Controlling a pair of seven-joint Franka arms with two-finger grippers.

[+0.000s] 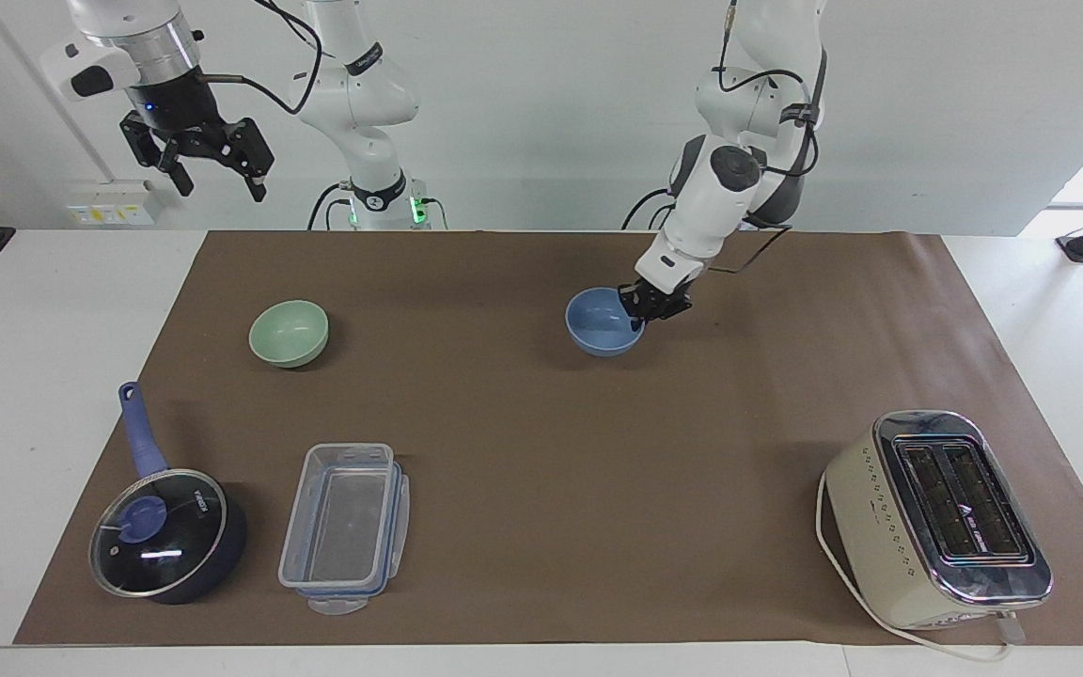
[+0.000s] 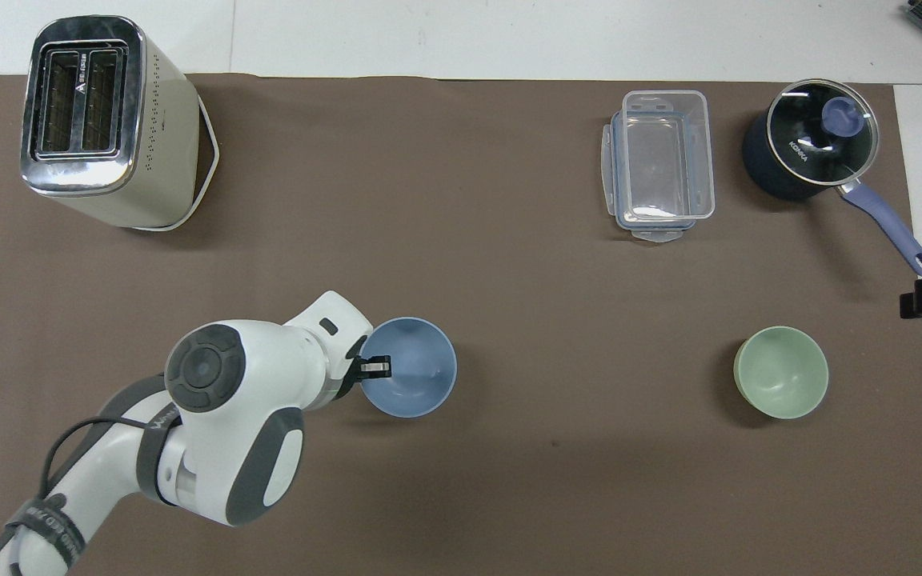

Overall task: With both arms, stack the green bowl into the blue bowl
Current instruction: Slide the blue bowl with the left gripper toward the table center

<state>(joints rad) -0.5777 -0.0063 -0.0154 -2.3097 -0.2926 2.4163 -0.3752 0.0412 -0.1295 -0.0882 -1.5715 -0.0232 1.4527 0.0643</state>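
The left gripper [image 1: 643,315] was clamped on the rim of the blue bowl [image 1: 601,324], one finger inside, near the middle of the brown-covered worktop [image 1: 541,451]. The right gripper [image 1: 212,165] hung raised with its fingers spread apart, holding nothing, the arm waiting. One green bowl [image 1: 289,332] sat toward the right arm's end. Farther from the robots stood one lidded saucepan [image 1: 165,531], one clear food container [image 1: 344,527] and one toaster [image 1: 936,517].
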